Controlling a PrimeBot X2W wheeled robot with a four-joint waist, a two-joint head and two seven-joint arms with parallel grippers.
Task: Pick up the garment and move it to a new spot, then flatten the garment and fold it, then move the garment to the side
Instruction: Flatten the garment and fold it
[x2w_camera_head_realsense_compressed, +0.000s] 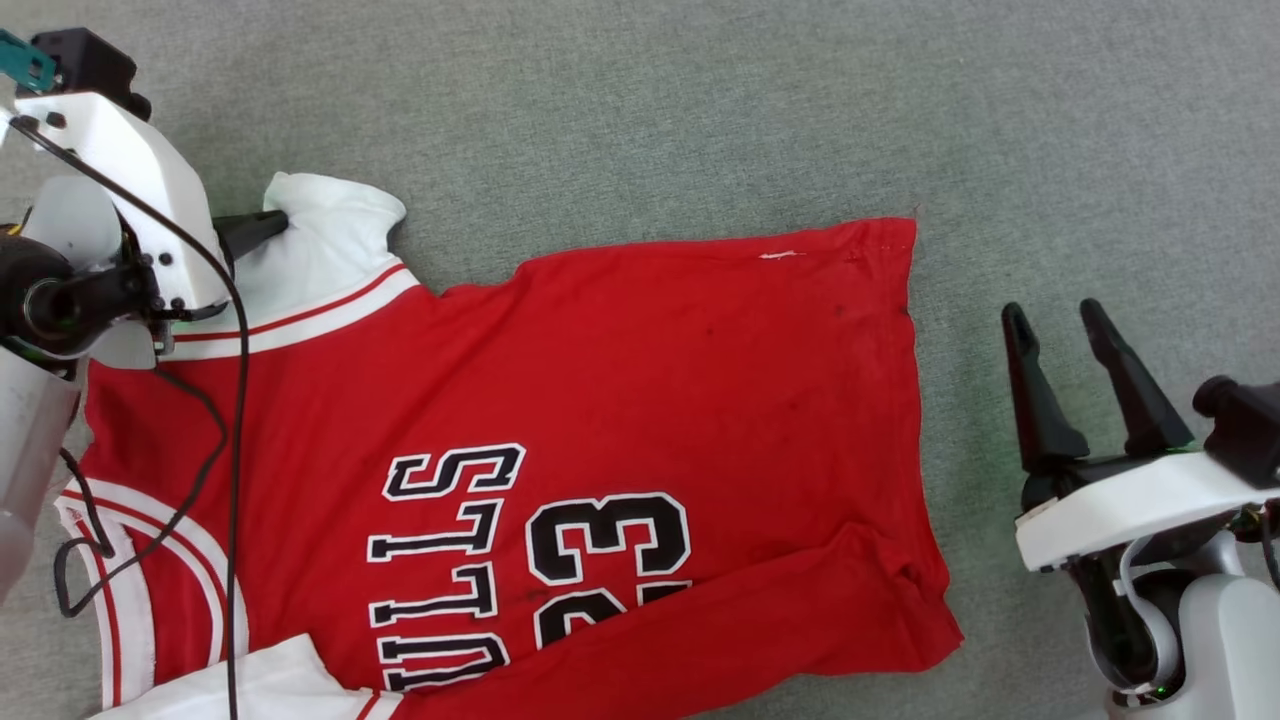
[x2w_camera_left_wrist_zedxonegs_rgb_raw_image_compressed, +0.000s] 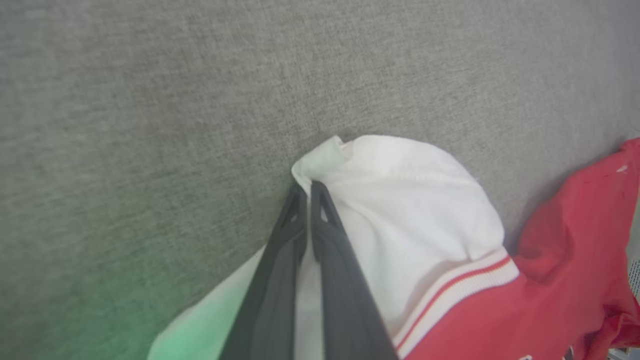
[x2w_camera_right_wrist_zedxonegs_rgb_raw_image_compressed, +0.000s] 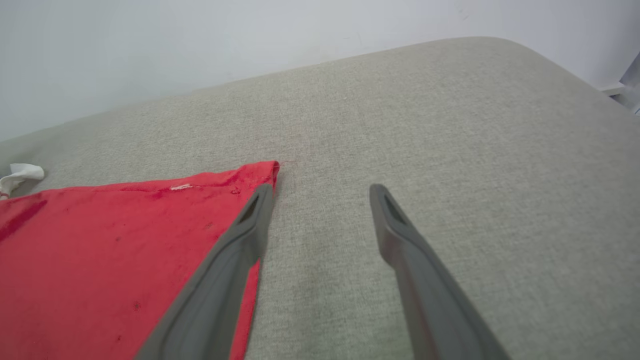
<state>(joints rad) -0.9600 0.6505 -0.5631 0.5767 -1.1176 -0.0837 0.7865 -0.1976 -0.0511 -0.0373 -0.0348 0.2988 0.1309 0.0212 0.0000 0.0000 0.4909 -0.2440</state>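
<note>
At upper left of the head view, the left pincer is clamped together on the white sleeve of the garment, which lies spread over the grey cloth surface, its black lettering reading "ULLS" and "23". At lower right the right pincer stands apart beside the hem; its wrist view adds a pale wall

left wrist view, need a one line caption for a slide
Left gripper shut on the white sleeve of the red garment, on a grey fabric surface.
</note>
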